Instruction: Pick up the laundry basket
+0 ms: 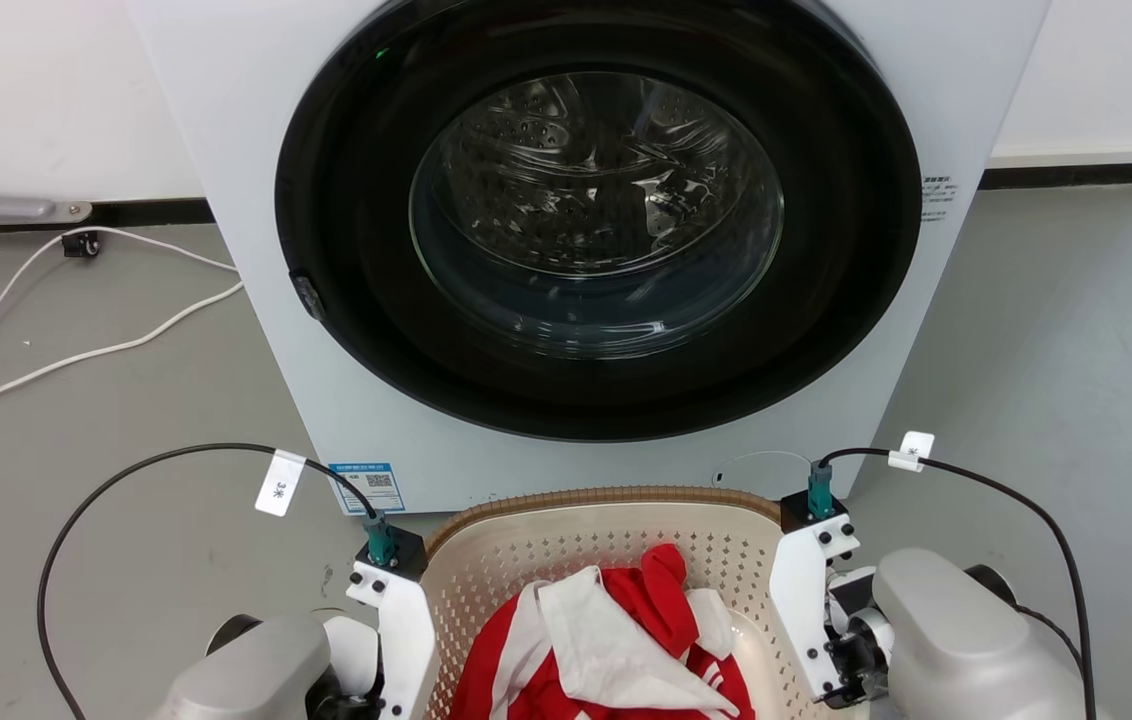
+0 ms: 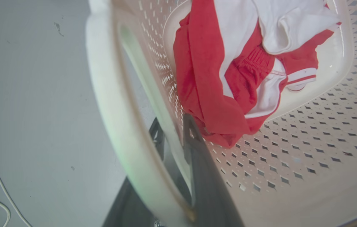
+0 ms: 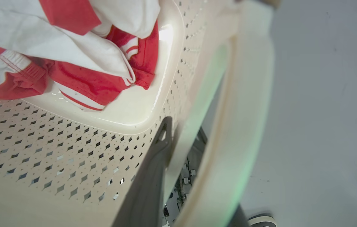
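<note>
Both closed on the laundry basket (image 1: 566,545), left claw (image 2: 172,123) and right claw (image 3: 183,126) — I fear uneven lifting tips it.

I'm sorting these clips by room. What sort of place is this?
Most likely a laundry area, though it may be a test room: a front-loading washing machine stands on a bare grey floor, and a laundry basket holding red and white clothes is right in front of it.
</note>
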